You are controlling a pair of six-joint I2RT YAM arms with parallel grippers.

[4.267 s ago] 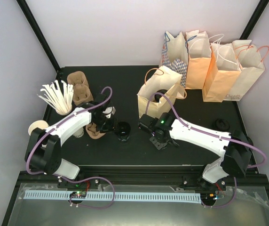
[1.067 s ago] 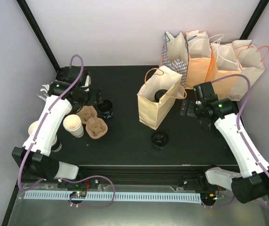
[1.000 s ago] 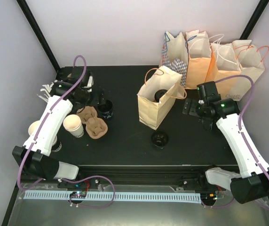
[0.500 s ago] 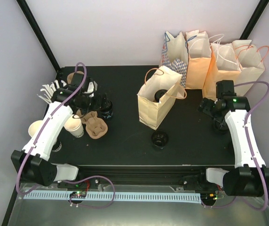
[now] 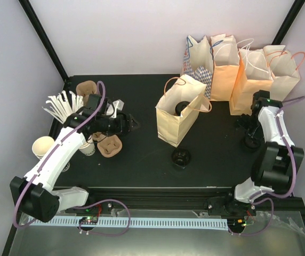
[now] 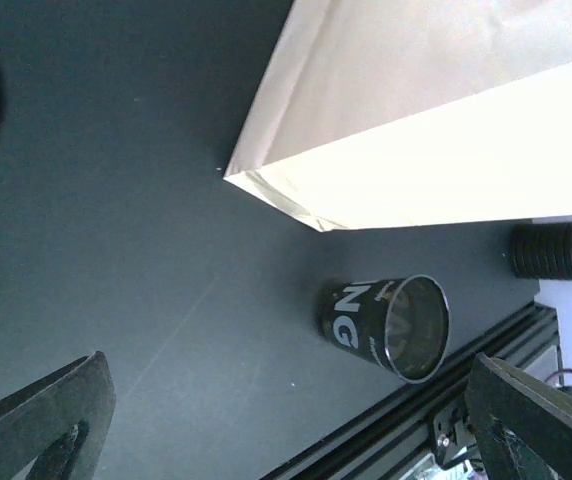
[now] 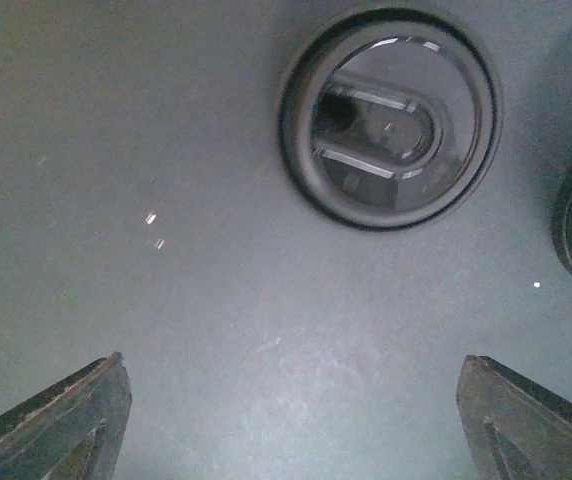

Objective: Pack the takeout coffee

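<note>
At middle left of the overhead view, the white lettered cup (image 5: 87, 149) stands partly hidden under the left arm, beside the brown cup carrier (image 5: 109, 145). The left gripper (image 6: 286, 378) is spread wide and empty, facing a black cup (image 6: 386, 315). At right, the right gripper (image 7: 291, 372), jaws likewise parted around nothing, hovers over the round black lid (image 7: 391, 118).

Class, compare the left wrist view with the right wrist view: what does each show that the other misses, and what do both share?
Only the left wrist view: the paper bag and the black cup with pale lettering. Only the right wrist view: a single round black lid lying flat. Both: the black table, a ribbed black stack at the frame's edge, apparently lids, and open jaws, on the left gripper and the right gripper alike.
</note>
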